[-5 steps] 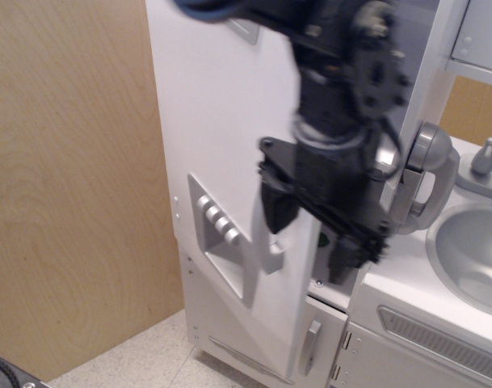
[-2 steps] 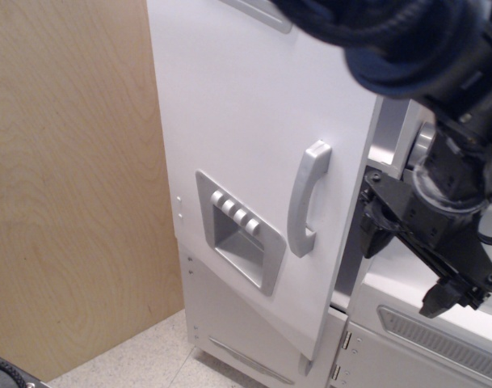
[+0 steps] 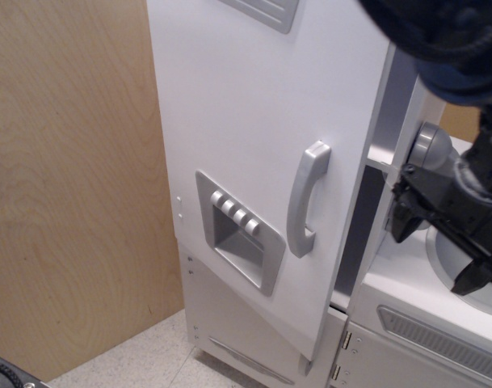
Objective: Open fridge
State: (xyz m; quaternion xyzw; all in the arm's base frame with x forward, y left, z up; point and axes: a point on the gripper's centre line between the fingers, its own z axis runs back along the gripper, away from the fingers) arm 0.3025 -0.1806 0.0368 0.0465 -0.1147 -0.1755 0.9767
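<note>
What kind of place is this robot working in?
Probably a lab corner set up with a child's play kitchen: a white toy fridge with its door ajar, a sink cabinet beside it, and a plywood wall behind.

A toy play-kitchen set up indoors as a robot test space. A tall white toy fridge [image 3: 254, 145] with a grey handle [image 3: 305, 198] and a grey button panel [image 3: 239, 228] stands beside a white cabinet [image 3: 415, 323] with a grey sink basin [image 3: 443, 259]. A plain light plywood wall [image 3: 72, 178] rises behind, above a speckled floor [image 3: 149, 360].
</note>
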